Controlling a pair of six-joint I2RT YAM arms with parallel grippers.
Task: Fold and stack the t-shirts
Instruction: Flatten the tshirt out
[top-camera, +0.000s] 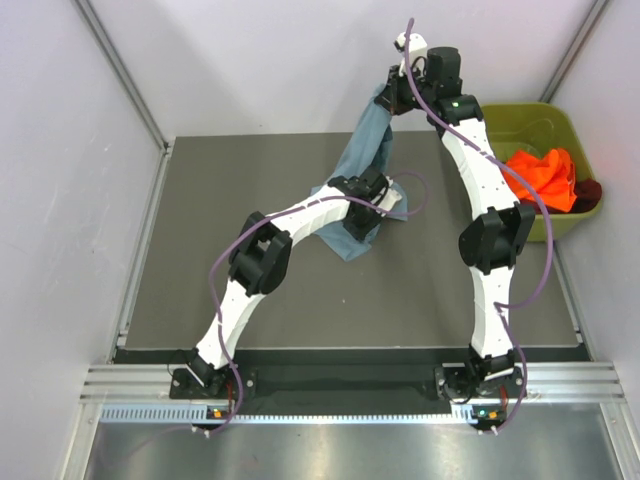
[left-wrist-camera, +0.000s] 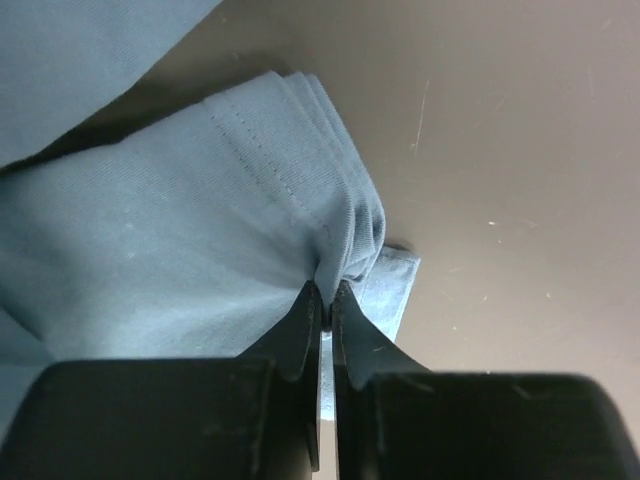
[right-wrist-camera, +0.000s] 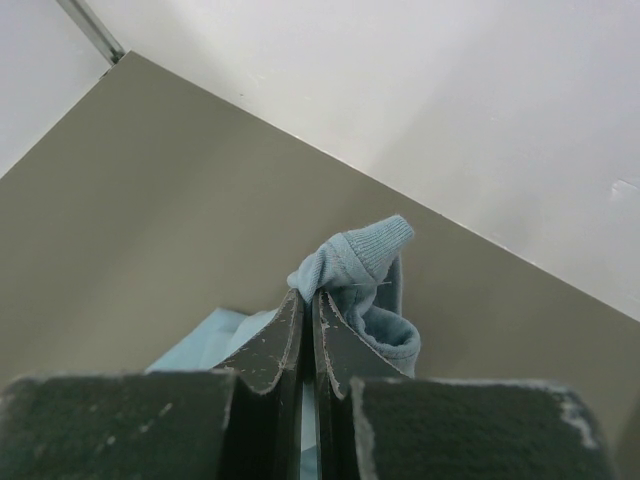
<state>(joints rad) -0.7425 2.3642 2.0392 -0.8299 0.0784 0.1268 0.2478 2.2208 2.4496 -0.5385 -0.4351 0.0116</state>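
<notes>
The blue-grey t-shirt hangs stretched from high at the back down to the table. My right gripper holds its top, and the right wrist view shows the jaws shut on a bunched ribbed edge of the shirt. My left gripper is low at the shirt's bottom end. In the left wrist view it is shut on gathered folds of a stitched hem just above the table. The orange t-shirt and the maroon t-shirt lie crumpled in the bin.
An olive-green plastic bin stands at the back right, beside the right arm. The dark grey table mat is bordered by white walls at the left, back and right. Purple cables loop around both arms.
</notes>
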